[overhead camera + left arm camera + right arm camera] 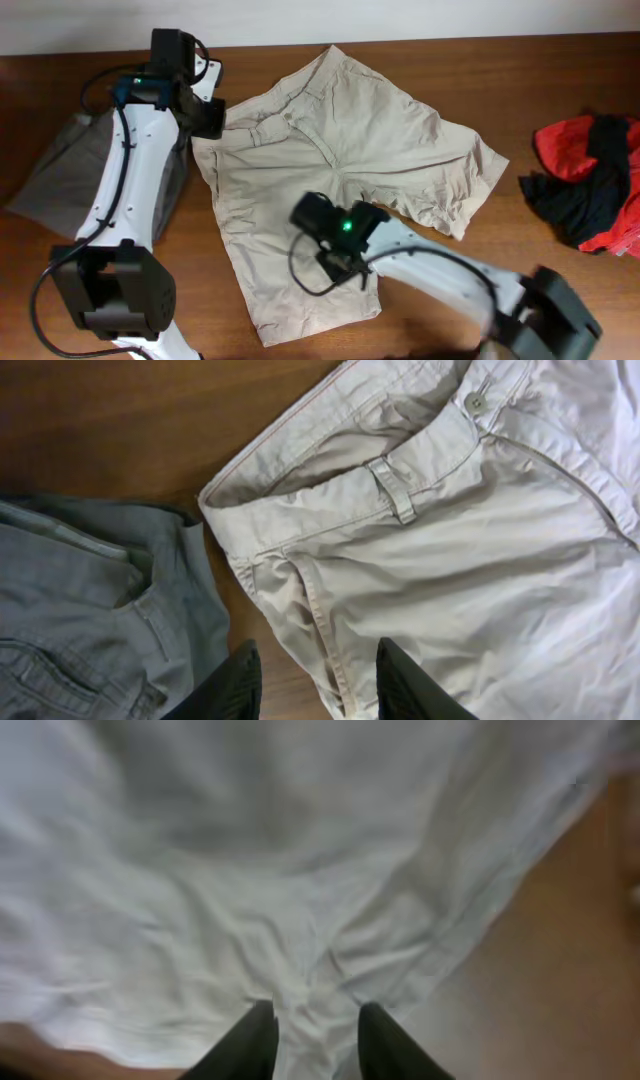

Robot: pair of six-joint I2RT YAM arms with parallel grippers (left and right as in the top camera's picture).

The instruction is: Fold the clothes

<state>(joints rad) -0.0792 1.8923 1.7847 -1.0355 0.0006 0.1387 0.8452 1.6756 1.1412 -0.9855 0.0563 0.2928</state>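
Far left: grey shorts (60,175) lie in a heap on the table (500,75), with the left arm (135,170) running up over their right edge from the near side.

Left gripper (320,685) is raised above the waistband corner of the khaki shorts (340,140) and points at the waistband. Its fingers are partly open, straddling the side seam by the pocket, and they pinch nothing. The left finger (238,682) is over the strip of wood between the two pairs of shorts.

Khaki shorts are centre table, flat and front up. The waistband is at the far side, one leg points to the near edge, the other is splayed right.

Right arm (450,270) comes in from bottom right, its wrist over the near leg's inner edge. Right gripper (315,1040) is over the cloth, fingers partly apart with a ridge of wrinkled fabric at their tips. Can't tell whether they actually grip it.

Far right: red and black garments (590,180) are bunched together, well clear of both arms.
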